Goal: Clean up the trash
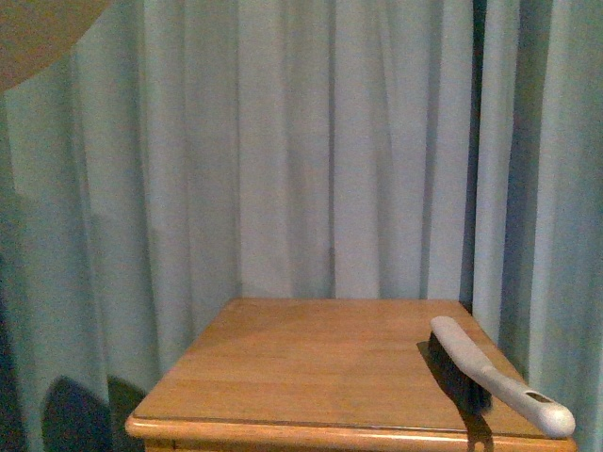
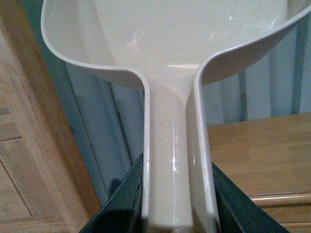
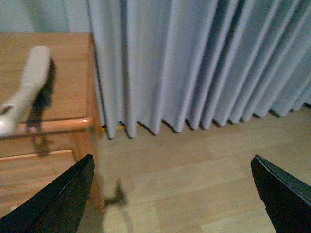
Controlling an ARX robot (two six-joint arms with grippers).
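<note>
Between left claw (image 2: 177,199) jaws: dustpan (image 2: 165,43) handle, scoop cropped.

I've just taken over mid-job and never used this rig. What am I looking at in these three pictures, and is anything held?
It is a robot with two arms, each ending in a gripper. The front view looks ahead from its body: a table before a curtain, a brush lying at the table's right edge. The left wrist view shows the left gripper shut on a dustpan's handle. The right wrist view shows the right gripper open and empty, over the floor beside the table. No trash shows in any view.
</note>
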